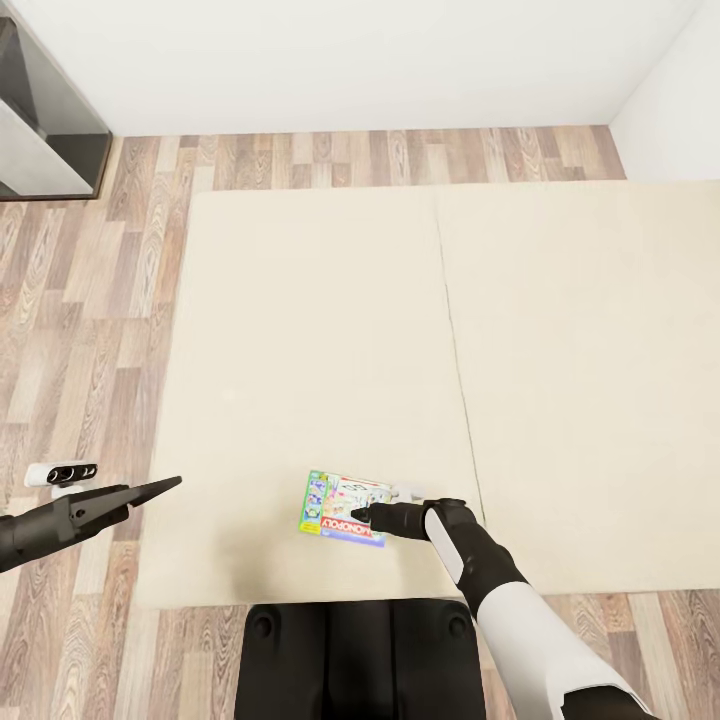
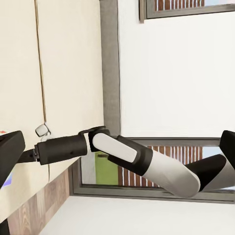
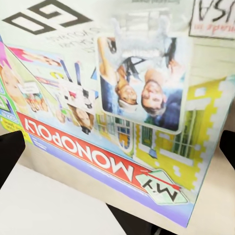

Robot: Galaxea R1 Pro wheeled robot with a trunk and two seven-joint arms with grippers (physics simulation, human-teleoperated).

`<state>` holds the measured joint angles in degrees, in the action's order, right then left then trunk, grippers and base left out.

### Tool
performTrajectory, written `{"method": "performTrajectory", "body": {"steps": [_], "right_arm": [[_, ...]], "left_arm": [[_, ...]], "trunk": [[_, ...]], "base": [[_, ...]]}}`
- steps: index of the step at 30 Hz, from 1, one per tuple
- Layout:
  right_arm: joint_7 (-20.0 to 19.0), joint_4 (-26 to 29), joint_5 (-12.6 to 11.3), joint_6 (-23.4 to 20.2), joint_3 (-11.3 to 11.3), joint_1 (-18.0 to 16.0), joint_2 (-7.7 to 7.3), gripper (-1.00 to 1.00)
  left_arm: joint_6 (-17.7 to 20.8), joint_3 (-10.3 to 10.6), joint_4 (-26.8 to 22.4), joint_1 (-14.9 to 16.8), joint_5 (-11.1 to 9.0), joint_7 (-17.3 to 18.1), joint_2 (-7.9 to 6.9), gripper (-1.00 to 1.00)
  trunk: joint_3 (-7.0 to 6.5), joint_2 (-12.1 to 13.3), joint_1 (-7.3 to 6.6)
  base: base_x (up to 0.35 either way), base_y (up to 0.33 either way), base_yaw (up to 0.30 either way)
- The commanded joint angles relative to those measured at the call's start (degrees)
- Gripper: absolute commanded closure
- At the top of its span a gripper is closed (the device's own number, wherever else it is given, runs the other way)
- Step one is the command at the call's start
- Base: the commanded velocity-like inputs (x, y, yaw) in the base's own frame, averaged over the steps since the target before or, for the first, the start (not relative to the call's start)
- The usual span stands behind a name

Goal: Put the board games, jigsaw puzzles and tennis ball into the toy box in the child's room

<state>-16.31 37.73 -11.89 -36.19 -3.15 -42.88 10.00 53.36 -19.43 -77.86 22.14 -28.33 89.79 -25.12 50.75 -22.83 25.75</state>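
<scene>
At the far left of the head view a dark shelf unit (image 1: pixel 45 120) stands against the white wall, and wood-plank floor (image 1: pixel 80 320) runs down beside the bed (image 1: pixel 330 320), whose beige mattress is crossed by one lengthwise seam. The left gripper (image 1: pixel 150 491) hangs out over the floor just off the bed's left edge, its dark fingers seeming to taper together to a point, though the pictures do not settle whether they are pressed together or slightly spread; it carries nothing, and it looks parked there so as to stay clear of the other arm's work. The small white-and-black device (image 1: pixel 62 473) just beside it is the left wrist's camera. Further right, near the bed's front edge and just left of the seam, lies a board game (image 1: pixel 343 508), a thin flat box with a busy printed lid and a red strip reading "My Monopoly", lying flat on the mattress. The right gripper (image 1: pixel 362 515) reaches low across the near end of the box, the arm stretched almost level with the bed, probably because so thin a box has to be taken from its edge. In the right wrist view the board game (image 3: pixel 122 112) looms close, and the two dark fingers (image 3: pixel 11 149) sit spread wide at either side of it, so the box appears bracketed but not yet pinched.
</scene>
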Motion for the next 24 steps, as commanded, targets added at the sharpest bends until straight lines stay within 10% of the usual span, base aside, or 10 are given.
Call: {"method": "performTrajectory", "body": {"steps": [1, 24], "right_arm": [[0.05, 0.07, -0.24, -0.3, -0.01, -0.01, 0.0, -1.0], [0.05, 0.07, -0.24, -0.37, 0.03, -0.01, 0.0, -1.0]], "left_arm": [[0.61, 0.01, -0.01, 0.01, 0.03, 0.21, -0.02, -1.0], [0.61, -2.62, -0.01, 0.01, -0.06, 0.21, -0.02, -1.0]], "trunk": [[0.06, -0.09, 0.03], [0.06, -0.09, 0.03]], "base": [[0.0, 0.0, 0.0], [0.0, 0.066, 0.0]]}}
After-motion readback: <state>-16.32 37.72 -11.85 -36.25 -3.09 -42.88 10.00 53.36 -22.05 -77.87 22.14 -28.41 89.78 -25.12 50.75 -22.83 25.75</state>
